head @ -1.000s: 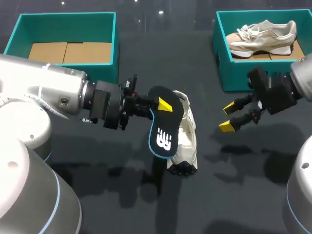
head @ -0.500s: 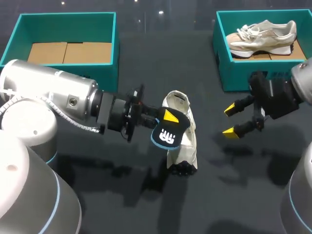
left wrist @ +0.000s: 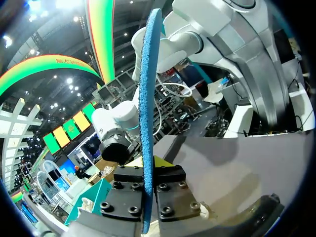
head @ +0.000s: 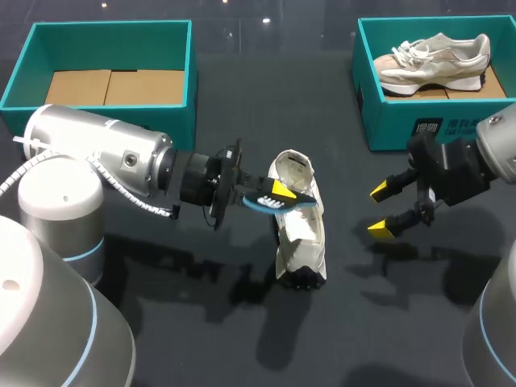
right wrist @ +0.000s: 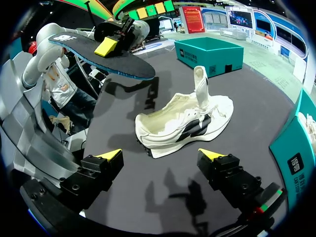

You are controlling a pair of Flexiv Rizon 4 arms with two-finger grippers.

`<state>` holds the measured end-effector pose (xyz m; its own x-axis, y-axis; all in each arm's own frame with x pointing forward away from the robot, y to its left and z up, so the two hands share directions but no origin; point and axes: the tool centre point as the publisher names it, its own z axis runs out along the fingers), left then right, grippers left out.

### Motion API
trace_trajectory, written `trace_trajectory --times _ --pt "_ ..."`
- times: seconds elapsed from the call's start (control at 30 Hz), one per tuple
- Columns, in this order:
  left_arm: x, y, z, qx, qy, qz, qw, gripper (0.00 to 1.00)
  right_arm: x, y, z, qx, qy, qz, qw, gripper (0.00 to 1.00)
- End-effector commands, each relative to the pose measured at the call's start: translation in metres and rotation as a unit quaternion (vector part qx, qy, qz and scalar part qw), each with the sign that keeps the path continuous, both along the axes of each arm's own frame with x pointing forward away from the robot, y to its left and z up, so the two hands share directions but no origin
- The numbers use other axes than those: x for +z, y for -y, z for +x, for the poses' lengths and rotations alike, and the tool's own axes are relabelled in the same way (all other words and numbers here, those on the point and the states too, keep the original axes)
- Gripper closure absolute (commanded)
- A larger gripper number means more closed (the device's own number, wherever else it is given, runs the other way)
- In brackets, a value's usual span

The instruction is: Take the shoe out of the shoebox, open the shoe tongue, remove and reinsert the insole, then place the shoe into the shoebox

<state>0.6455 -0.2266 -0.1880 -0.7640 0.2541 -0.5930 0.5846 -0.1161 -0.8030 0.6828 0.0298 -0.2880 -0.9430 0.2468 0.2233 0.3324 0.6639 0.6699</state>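
Teal box (head: pixel 16 76) at upper left holds no shoe. Left of centre, the left gripper (head: pixel 278 193) is clamped on the insole (head: pixel 260 205). A second ago the insole hung upright, face to the camera; now it is turned edge-on, over the mouth of the shoe (head: pixel 302 242) at mid-frame. I judge reinsertion is starting. At the right, the right gripper (head: pixel 379 210) hangs with fingers spread, apart from the shoe, holding nothing.

Shoe (head: pixel 300 234) rim perhaps behind insole (head: pixel 264 206)
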Motion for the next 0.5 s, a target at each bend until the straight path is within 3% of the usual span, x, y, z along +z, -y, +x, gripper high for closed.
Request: trace_trajectory --times 0.03,0.17,0.5 --pt "-0.017 0.014 -0.003 0.059 -0.13 -0.037 0.989 1.0 -0.006 -0.009 0.008 -0.006 0.007 -0.027 1.0 0.0" --pt "-0.018 0.015 -0.008 0.085 -0.173 -0.043 0.98 1.0 -0.015 -0.014 0.013 -0.019 0.021 -0.058 0.998 0.0" --pt "-0.018 0.014 -0.007 0.087 -0.154 -0.032 0.984 1.0 -0.018 -0.015 0.015 -0.021 0.017 -0.068 0.997 0.0"
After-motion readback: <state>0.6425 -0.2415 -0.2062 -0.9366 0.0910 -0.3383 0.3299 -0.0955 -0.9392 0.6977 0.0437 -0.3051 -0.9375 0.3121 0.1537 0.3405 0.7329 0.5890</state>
